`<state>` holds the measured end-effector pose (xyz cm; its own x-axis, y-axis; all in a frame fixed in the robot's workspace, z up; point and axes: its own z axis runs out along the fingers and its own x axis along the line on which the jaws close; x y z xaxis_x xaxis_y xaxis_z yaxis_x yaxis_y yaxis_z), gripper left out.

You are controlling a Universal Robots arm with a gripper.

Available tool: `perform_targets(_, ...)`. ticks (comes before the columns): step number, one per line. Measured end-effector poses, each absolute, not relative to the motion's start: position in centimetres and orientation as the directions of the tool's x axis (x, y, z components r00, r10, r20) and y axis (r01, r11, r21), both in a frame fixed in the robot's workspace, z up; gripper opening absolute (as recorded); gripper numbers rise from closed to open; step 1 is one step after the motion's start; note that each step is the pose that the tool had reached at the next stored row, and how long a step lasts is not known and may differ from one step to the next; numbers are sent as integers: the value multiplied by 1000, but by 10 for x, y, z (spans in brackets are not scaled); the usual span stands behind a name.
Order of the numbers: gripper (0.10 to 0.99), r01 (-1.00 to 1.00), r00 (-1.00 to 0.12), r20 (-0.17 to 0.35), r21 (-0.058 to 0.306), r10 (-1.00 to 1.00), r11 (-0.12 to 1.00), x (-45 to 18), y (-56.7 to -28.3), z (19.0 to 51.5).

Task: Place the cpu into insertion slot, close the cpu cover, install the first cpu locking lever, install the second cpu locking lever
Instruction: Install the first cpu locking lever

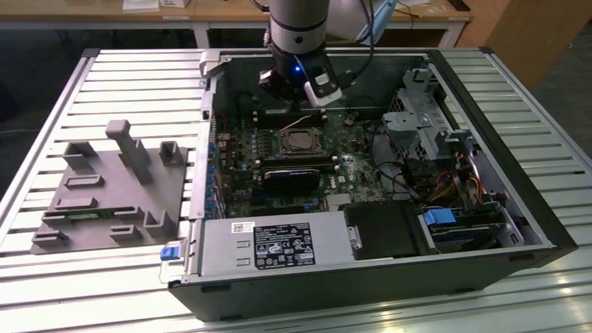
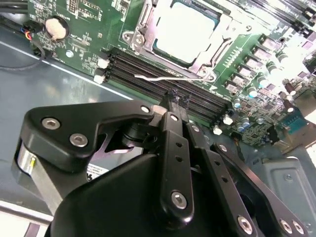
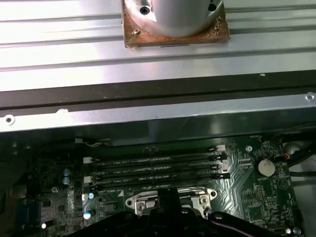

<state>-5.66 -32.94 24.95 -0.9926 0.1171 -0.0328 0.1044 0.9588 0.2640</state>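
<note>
The cpu (image 2: 183, 27), a silver-grey square, lies in the insertion slot (image 1: 301, 142) on the green motherboard. The cpu cover (image 2: 220, 43) lies flat around the chip as a metal frame. A thin silver locking lever (image 2: 159, 78) stands raised from the slot's corner, out across the black memory slots (image 2: 143, 66). My gripper (image 2: 176, 98) hangs just above those memory slots, a short way from the lever, fingers together with nothing between them. In the exterior view the gripper (image 1: 294, 111) is over the far side of the slot. The first wrist view has the slot's frame (image 3: 170, 200) just beyond the fingertips (image 3: 170, 217).
The open black computer case (image 1: 518, 229) lies on a slatted metal table (image 1: 120, 76). A power supply (image 1: 277, 243) and drive cage (image 1: 434, 132) stand around the board. A grey fixture tray (image 1: 111, 187) sits on the exterior view's left. The arm's base (image 3: 173, 19) is bolted behind the case.
</note>
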Motion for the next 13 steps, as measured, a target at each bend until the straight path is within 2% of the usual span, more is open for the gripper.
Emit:
perform_targets(2, 106, 101, -992, -40, 265, 116, 959, -57, -329, 249)
perform_targets(9, 106, 80, -986, -120, 272, 116, 959, -64, -330, 247)
perform_targets(13, 106, 73, -983, -142, 274, 116, 959, -66, -330, 244)
